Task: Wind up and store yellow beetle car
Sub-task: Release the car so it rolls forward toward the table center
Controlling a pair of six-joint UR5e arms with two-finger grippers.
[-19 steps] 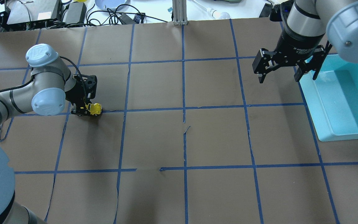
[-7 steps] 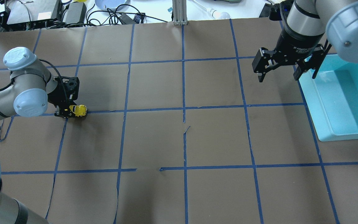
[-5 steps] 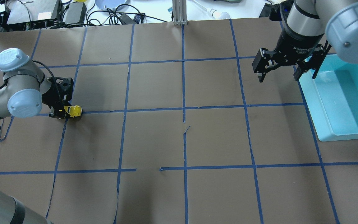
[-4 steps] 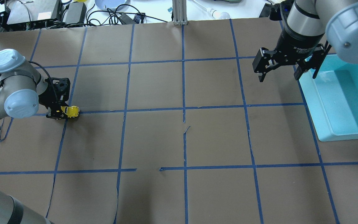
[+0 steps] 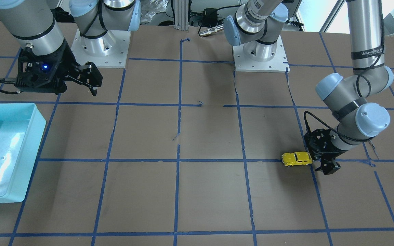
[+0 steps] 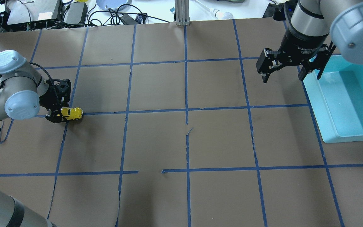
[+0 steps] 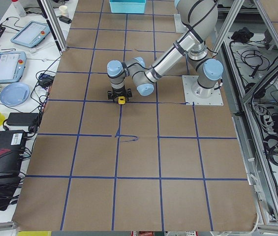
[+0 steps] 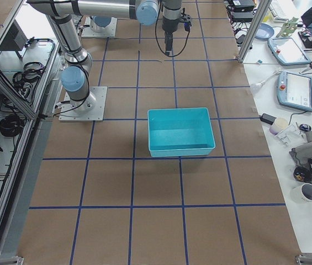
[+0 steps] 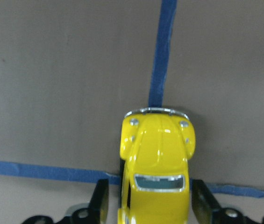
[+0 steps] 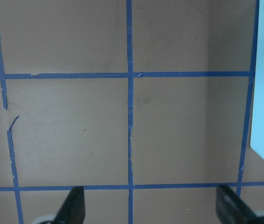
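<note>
car [image 9: 157, 158] sat wheels-down on the worktop [image 6: 156, 142] at the robot's left, over a tape [image 9: 162, 51] crossing, nose along the line toward mid-table. left jaws flanked its rear half, close on both sides. couldn't tell if they were pinching it or just off the paint. read this as the release after the pull-back wind.

to do it well: open both sides evenly so it runs straight. a tape tear [image 6: 189, 130] near mid-table could deflect it.

right jaws were spread wide and empty, hanging just beside the bin [image 6: 345, 101], well apart from the car. bin looked empty.

hidden: car's tail and wheels were cut off at the wrist view's bottom edge, so pad contact was unreadable. in the left side view the car was a speck.
</note>
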